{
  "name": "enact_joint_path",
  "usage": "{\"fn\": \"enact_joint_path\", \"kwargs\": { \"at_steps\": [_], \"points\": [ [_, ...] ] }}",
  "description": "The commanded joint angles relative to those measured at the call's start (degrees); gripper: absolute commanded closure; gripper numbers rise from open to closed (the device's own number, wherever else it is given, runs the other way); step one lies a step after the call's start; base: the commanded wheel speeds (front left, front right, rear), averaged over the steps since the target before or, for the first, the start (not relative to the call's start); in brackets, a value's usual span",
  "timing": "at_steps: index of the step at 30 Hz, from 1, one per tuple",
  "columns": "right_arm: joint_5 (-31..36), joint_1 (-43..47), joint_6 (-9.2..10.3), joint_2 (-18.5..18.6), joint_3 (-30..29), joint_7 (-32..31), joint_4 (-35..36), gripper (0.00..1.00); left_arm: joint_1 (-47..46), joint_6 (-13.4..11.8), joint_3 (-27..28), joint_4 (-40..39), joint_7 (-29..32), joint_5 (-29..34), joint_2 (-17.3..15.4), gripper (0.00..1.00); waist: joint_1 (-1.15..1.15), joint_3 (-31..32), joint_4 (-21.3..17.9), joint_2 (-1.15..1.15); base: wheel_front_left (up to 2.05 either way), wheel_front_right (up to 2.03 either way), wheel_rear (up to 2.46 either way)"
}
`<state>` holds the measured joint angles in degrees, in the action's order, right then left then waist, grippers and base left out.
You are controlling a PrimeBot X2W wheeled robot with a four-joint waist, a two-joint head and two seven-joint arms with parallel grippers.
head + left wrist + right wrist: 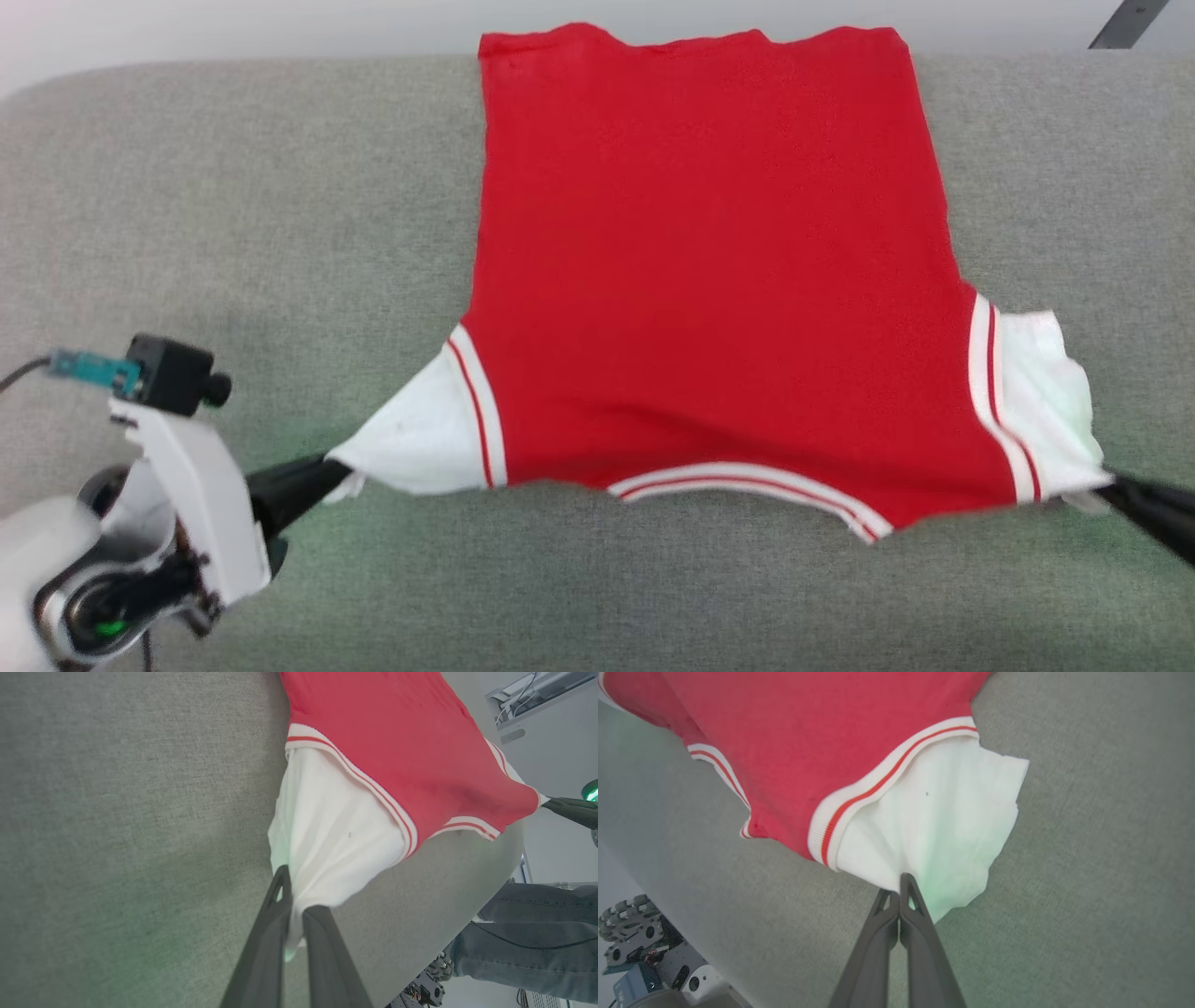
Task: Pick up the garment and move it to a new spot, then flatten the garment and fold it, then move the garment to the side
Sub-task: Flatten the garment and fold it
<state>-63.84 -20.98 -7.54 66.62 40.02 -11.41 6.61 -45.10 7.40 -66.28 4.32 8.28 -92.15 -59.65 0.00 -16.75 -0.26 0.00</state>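
The garment [709, 271] is a bright red shirt with white sleeves and red-and-white striped trim, spread across the grey padded table [233, 205]. Its far edge hangs over the table's back edge. My left gripper [327, 471] is shut on the white left sleeve [327, 835], pulling it to a point. The right gripper [1111, 487] is shut on the white right sleeve [934, 826], at the right edge of the head view. In each wrist view the dark fingers [280, 905] [901, 896] pinch the sleeve's edge. The shirt is stretched taut between the two grippers.
The grey table's near edge [691, 905] runs close behind both grippers. A person's legs in jeans [537, 933] stand beside the table in the left wrist view. The robot's wheeled base [640, 942] shows below the table edge.
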Motion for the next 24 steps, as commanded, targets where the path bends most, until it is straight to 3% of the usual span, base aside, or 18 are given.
{"fn": "enact_joint_path", "kwargs": {
  "at_steps": [1,7,11,16,24],
  "points": [
    [-0.4,2.8,0.11,0.8,-1.0,-1.0,1.2,1.00,1.5,0.1,-0.1,-1.3,0.0,-0.7,-1.5,1.00,0.00,0.1,-0.2,0.00,0.00,0.00,0.00],
    [-2.8,13.6,0.11,3.2,-3.3,-5.7,5.5,1.00,5.5,0.1,-1.8,-7.8,2.4,-2.1,-7.8,1.00,0.00,0.0,0.1,0.00,0.00,0.00,0.00],
    [-2.8,19.4,0.11,3.6,-5.8,-7.1,7.5,1.00,6.7,0.1,-2.7,-9.5,2.4,-0.3,-9.2,1.00,0.00,-0.3,0.3,0.00,0.00,0.00,0.00],
    [1.8,22.0,0.11,-0.1,-8.4,-9.2,7.1,1.00,7.7,0.1,-3.5,-7.3,1.5,1.8,-5.7,1.00,0.00,-0.1,0.4,0.00,0.00,0.00,0.00],
    [9.4,19.0,0.11,-9.6,-9.0,-14.0,4.0,1.00,9.5,-0.3,-4.5,0.3,-1.7,4.7,2.3,1.00,0.00,-0.6,0.7,0.00,0.00,0.00,0.00]
  ]
}}
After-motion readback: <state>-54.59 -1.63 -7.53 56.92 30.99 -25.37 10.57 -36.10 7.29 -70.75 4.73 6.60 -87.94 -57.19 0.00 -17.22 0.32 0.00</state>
